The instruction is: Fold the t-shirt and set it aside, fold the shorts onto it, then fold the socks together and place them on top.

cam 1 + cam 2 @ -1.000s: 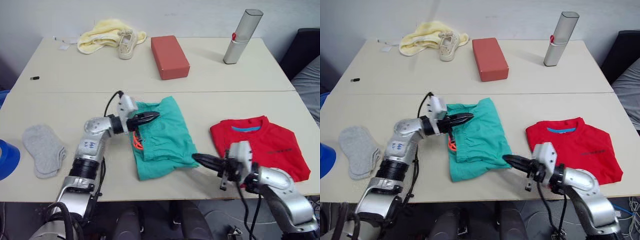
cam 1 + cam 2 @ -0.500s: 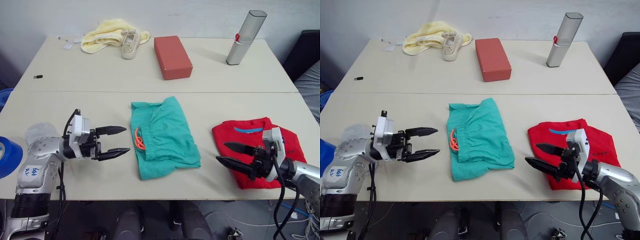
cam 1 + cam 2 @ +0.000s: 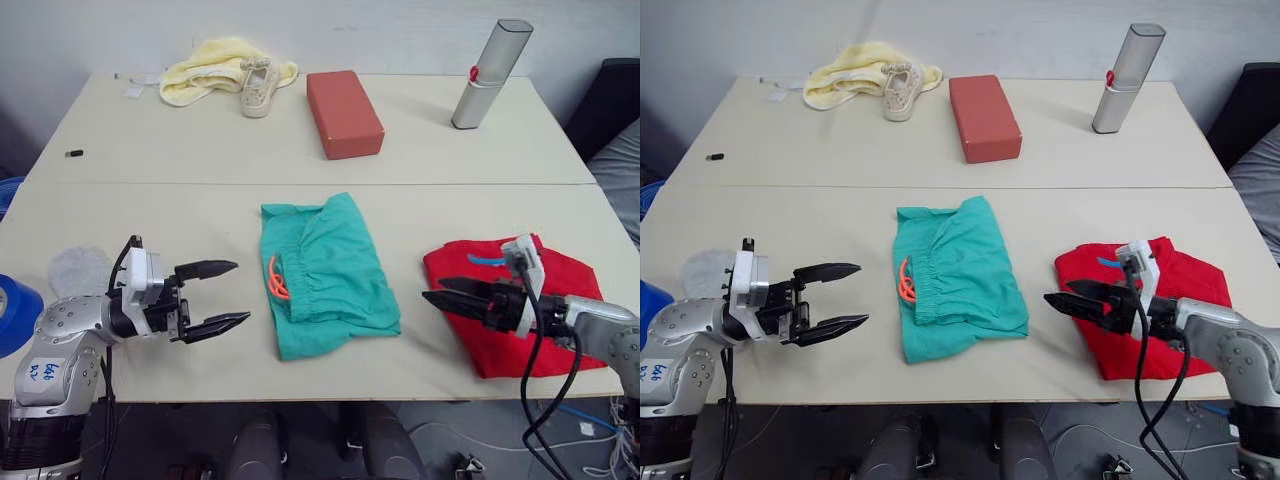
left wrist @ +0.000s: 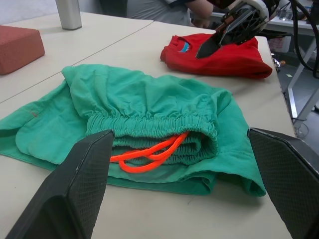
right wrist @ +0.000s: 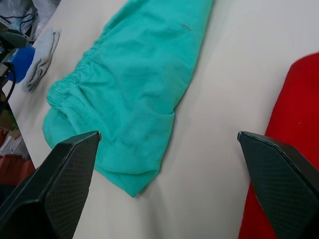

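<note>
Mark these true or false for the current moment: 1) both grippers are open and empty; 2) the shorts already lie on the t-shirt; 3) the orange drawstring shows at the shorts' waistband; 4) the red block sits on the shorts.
1) True: the left gripper and right gripper are both open, holding nothing.
2) False: the shorts lie on the table, apart from the t-shirt.
3) True: the drawstring loops out at the waistband.
4) False: the red block sits on the far table half, away from the shorts.

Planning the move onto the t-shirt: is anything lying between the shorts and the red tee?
Nothing lies on the bare table between the shorts and the t-shirt; only the right gripper, open, hovers over that gap.
</note>
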